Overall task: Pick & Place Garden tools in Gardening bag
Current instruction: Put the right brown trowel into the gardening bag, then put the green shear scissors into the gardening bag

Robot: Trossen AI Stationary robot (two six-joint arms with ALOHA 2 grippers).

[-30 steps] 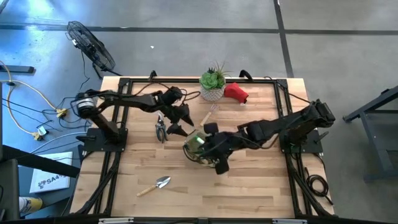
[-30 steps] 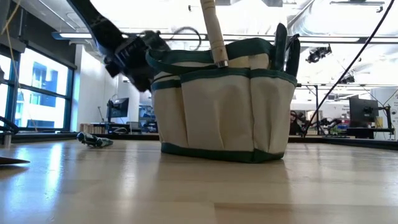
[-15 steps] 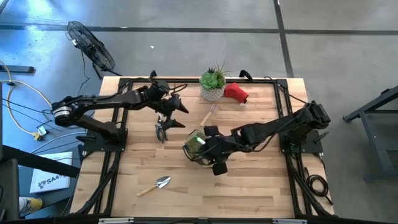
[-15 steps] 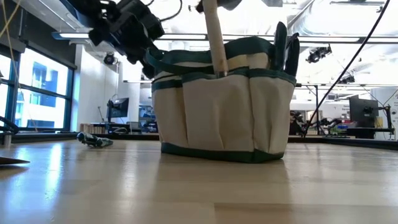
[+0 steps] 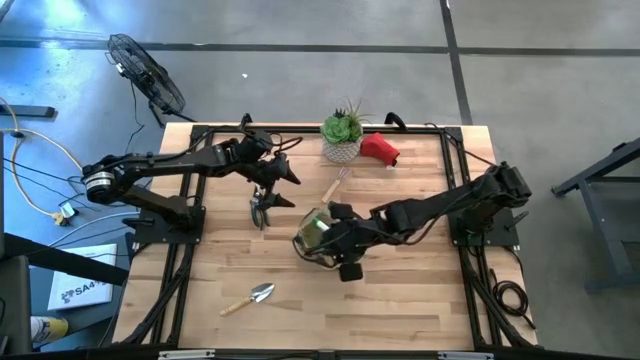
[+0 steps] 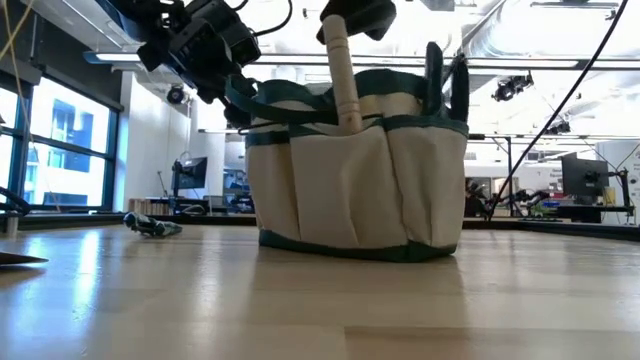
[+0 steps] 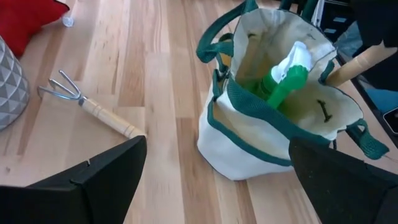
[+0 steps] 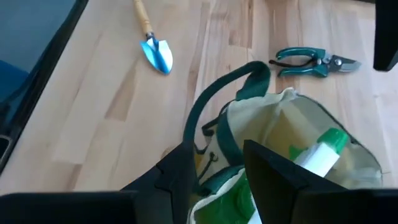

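The tan gardening bag (image 5: 312,232) with its dark green rim stands upright on the table's middle. A green spray bottle (image 7: 283,84) sits inside it. My right gripper (image 6: 357,15) is above the bag, shut on a wooden-handled tool (image 6: 345,80). My left gripper (image 5: 286,187) hangs open in the air on the bag's far-left side, holding nothing. Pruners (image 5: 260,210), a trowel (image 5: 255,295) and a small hand rake (image 7: 93,107) lie flat on the wood. A red soft item (image 5: 378,148) lies at the far edge. My right gripper holds the tool by the top end of its wooden handle (image 6: 338,35), coming from above and slanting down. The handle stands almost upright, leaning a little. Its lower part goes down behind the bag's green rim (image 6: 350,125), so the tool's head is hidden.
A spiky green plant in a white pot (image 5: 342,135) stands at the far edge beside the red item. Black frame rails run along the table's sides. Bare wood lies in front of the bag, toward the near edge.
My left gripper has risen and drawn back from the bag toward the table's far-left, staying open. My right gripper has come down, and the wooden-handled tool has sunk deeper into the bag; its metal neck no longer shows above the rim.
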